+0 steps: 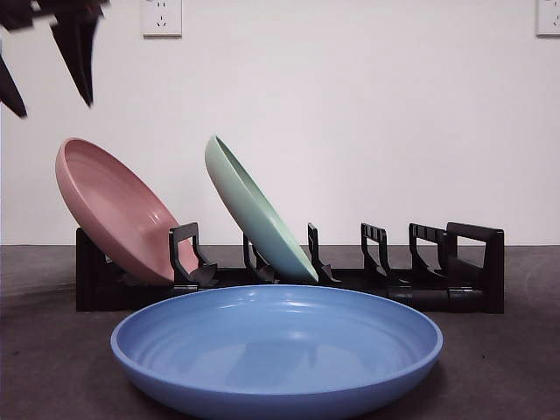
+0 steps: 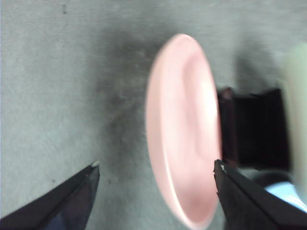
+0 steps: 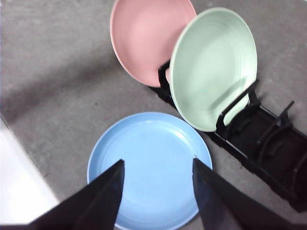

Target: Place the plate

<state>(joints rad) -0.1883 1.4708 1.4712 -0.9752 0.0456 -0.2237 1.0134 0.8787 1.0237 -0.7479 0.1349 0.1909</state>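
Observation:
A blue plate [image 1: 276, 350] lies flat on the table in front of the black rack [image 1: 472, 262]; it shows too in the right wrist view [image 3: 153, 158]. A pink plate [image 1: 118, 210] leans in the rack's left end slot, and a pale green plate [image 1: 258, 210] leans in the slot beside it. My left gripper [image 2: 156, 170] hangs open high above the pink plate [image 2: 184, 124], holding nothing; its black tips [image 1: 74, 44] show at the top left of the front view. My right gripper [image 3: 158, 165] is open above the blue plate, apart from it.
The rack [image 3: 268, 143] has several empty slots to the right of the green plate [image 3: 211, 67]. Grey tabletop [image 3: 53, 72] surrounds the plates. A white wall with sockets [image 1: 161, 16] stands behind the rack.

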